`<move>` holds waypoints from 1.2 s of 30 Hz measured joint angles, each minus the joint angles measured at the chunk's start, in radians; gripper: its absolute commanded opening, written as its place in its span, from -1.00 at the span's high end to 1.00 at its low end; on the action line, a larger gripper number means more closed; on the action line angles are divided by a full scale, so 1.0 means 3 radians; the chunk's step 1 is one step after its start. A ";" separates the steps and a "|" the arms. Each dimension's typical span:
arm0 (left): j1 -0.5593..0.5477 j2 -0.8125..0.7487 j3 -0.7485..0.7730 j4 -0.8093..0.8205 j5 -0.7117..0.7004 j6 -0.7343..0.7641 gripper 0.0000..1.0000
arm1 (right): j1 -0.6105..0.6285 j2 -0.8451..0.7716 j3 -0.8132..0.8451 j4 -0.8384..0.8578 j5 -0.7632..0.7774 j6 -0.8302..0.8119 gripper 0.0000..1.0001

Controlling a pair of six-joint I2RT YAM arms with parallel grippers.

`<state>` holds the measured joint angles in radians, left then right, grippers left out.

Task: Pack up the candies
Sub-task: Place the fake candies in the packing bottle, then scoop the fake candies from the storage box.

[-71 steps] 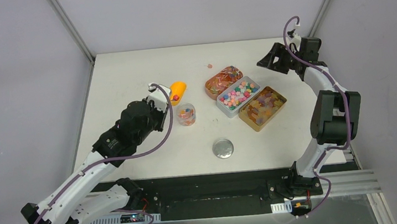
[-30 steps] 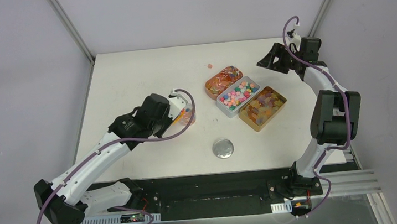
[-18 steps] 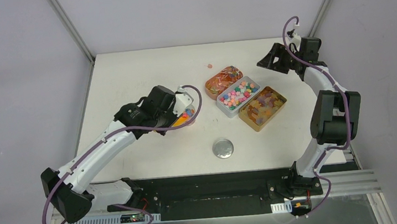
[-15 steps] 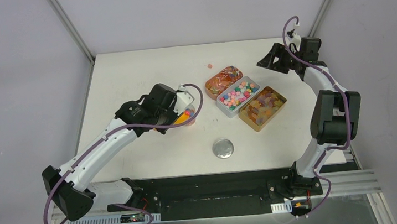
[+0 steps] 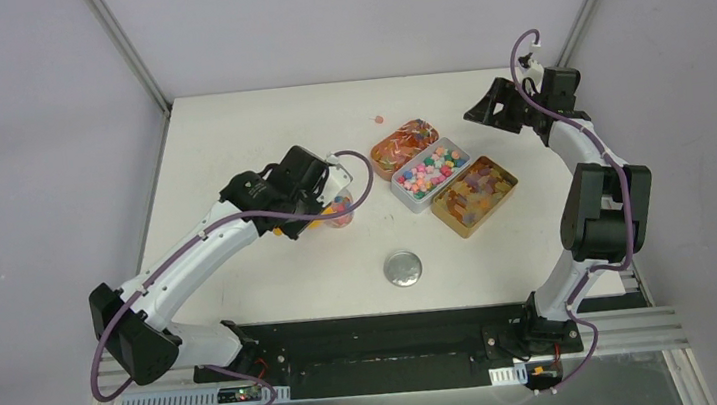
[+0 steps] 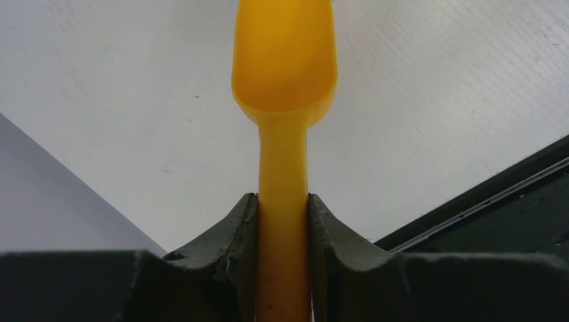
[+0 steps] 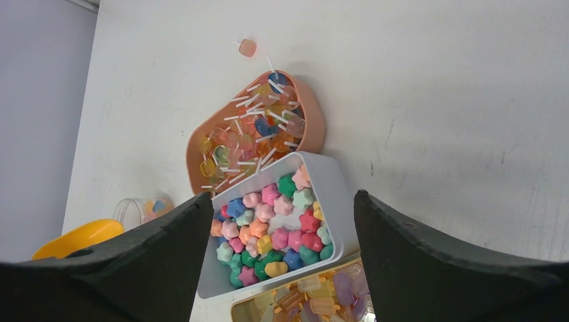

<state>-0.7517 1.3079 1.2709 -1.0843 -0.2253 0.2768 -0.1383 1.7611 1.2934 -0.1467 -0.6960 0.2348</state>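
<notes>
Left pincer [image 6: 282, 211] is pinching the handle of an orange scoop [image 6: 284, 67], its two dark fingers pressed against either side. The wrist camera shows this grip plainly, with the scoop's bowl showing only bare plastic above the white bench [image 6: 436, 100]. From overhead the grip itself is hidden under the wrist, but that view places the scoop just beside a small clear jar [image 5: 339, 211] with a few coloured pieces inside.

Right pincer [image 7: 282, 201] is spread wide and holds nothing, hanging beyond the trays toward the far right corner of the bench. Its camera gives the closest look at the candies [image 7: 275, 231]. Star-shaped pastel ones fill a white tray [image 7: 333, 194], stick sweets lie in a pink oval tray [image 7: 314, 124] touching it, and amber chunks sit in a gold tray [image 7: 238, 308] at the bottom edge. One loose pink piece [image 7: 247, 47] lies on the bench beyond the pink oval tray.

Only the overhead view shows the round silver lid [image 5: 403, 268], lying near the front of the bench, apart from the jar and trays.
</notes>
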 measured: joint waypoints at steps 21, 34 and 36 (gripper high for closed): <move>-0.0001 0.0670 0.1270 0.0495 0.0125 -0.0131 1.00 | 0.0042 0.0200 0.0001 -0.0118 -0.0109 -0.0029 -0.17; -0.0003 0.1863 0.2106 0.0802 0.0868 -0.0248 1.00 | 0.0155 0.0198 -0.0261 0.0984 -0.1096 0.0855 0.52; -0.0004 0.1960 0.2215 0.0877 0.0985 -0.0271 1.00 | 0.0196 0.0200 -0.0261 0.1125 -0.1186 0.0963 0.52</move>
<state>-0.7528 1.8957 1.9354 -0.8211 0.0704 0.1955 -0.0795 1.8210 1.2152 0.1909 -1.0519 0.5236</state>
